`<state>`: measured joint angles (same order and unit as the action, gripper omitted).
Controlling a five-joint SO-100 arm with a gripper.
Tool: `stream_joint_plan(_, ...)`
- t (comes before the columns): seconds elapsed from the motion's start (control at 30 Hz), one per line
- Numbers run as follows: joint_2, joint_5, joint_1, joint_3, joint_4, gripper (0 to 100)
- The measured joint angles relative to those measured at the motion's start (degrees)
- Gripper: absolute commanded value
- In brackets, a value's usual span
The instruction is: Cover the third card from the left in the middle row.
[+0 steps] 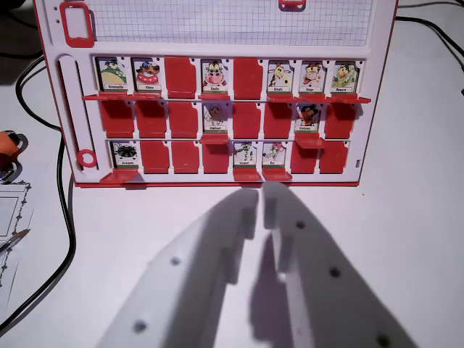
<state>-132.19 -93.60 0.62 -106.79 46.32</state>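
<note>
- Your gripper (259,194) fills the lower middle of the wrist view, white and blurred, with its tips just short of the board's bottom edge.
- The jaws stand almost together, only a thin slit between them, and they grasp nothing.
- The game board (217,22) stands upright on the white worktop (406,239), red-framed, with a gridded panel on top and three rows of card windows below.
- In the middle row, the third window from the left (183,118) shows plain red, like the two windows to its left.
- The next window along holds the elephant card (215,116), face showing, with its red flap down beneath it.
- Further right in that row a second picture card (307,117) is also showing.
- The top row shows six picture cards and two red windows; the bottom row shows a spider-like card (125,154) at the far left and two more near the middle.
- The small print under each card is too blurred to read surely.
- A black cable (67,210) loops down the worktop at the wrist view's left, beside a sheet of paper (11,210).
</note>
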Motion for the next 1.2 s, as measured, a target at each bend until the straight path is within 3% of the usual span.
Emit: stream_joint_plan(1.2, 0.0, -0.4, 0.0, 0.0, 1.1, 0)
